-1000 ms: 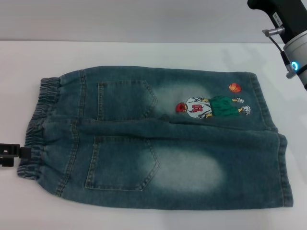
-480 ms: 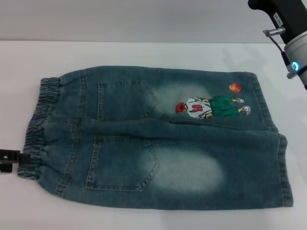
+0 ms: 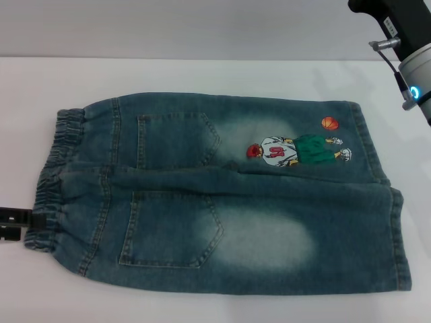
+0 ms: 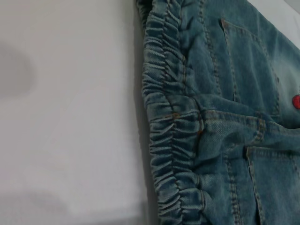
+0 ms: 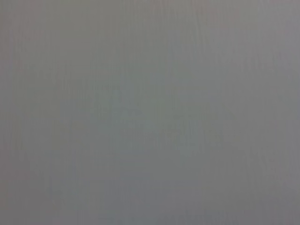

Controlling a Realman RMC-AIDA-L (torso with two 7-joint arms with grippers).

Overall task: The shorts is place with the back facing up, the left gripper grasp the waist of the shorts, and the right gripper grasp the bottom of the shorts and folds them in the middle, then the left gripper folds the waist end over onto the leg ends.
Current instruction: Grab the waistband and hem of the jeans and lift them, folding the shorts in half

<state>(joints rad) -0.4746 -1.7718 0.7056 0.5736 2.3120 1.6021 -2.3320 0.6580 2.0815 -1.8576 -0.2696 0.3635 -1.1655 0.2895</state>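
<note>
Blue denim shorts (image 3: 222,195) lie flat on the white table (image 3: 202,74) with both back pockets up. The elastic waist (image 3: 50,182) is at the left and the leg ends (image 3: 394,222) are at the right. A cartoon patch (image 3: 296,149) marks the far leg. My left gripper (image 3: 19,223) is low at the left edge, its black fingers (image 3: 13,215) level with the near corner of the waist, their tips just over its edge. The left wrist view shows the gathered waist (image 4: 171,136) close up. My right arm (image 3: 404,47) hangs above the far right corner, its gripper out of view.
Bare white tabletop surrounds the shorts on all sides, with a grey wall (image 3: 202,27) behind. The right wrist view shows only a plain grey surface.
The left gripper's fingers have hardly moved at the waist corner. The shorts and the right arm have not moved.
</note>
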